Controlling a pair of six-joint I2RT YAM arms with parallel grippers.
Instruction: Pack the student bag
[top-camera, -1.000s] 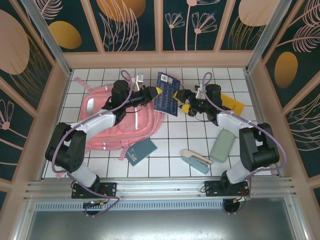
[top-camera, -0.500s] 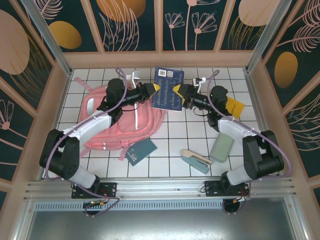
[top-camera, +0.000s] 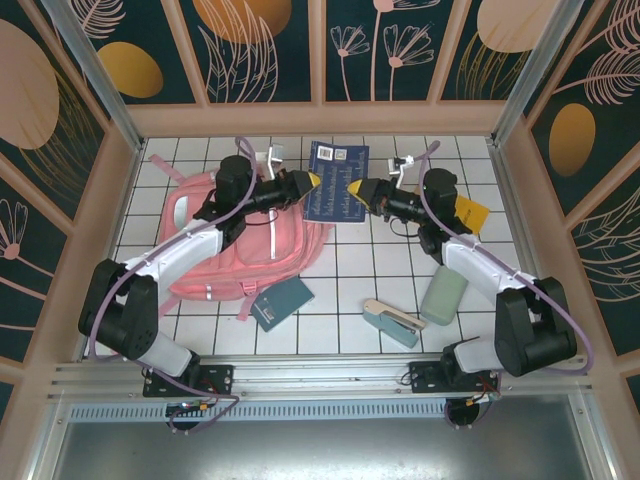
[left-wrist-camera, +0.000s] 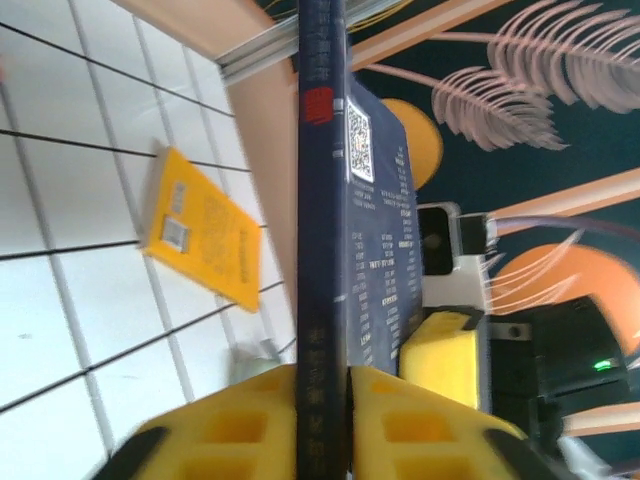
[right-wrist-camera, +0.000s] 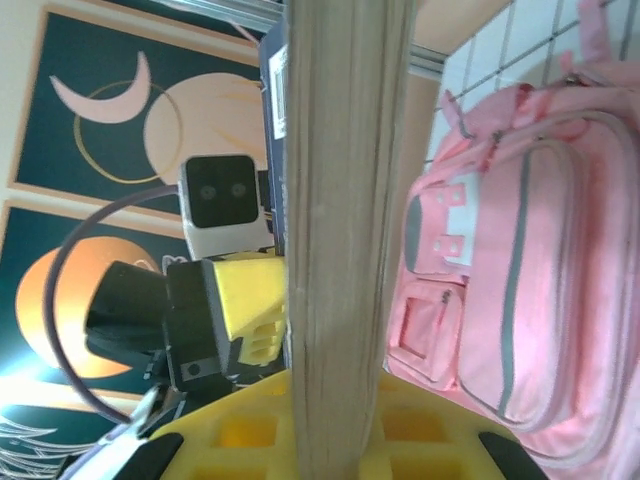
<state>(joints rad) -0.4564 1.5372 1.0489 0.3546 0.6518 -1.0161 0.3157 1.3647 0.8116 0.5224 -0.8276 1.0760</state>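
The student bag, a big pink backpack, lies flat on the left of the tiled table and shows again in the right wrist view. A dark blue book hangs in the air beside the bag's top right corner, held from both sides. My left gripper is shut on its spine, yellow fingers tight against both covers. My right gripper is shut on the opposite page edge, facing the left gripper.
A yellow booklet lies at the back right, also under the book in the left wrist view. A pale green case, a stapler and a teal notebook lie nearer the front. Wooden walls enclose the table.
The book stayed about where it was. My right gripper came in open and closed on its free edge. My left gripper kept its hold.
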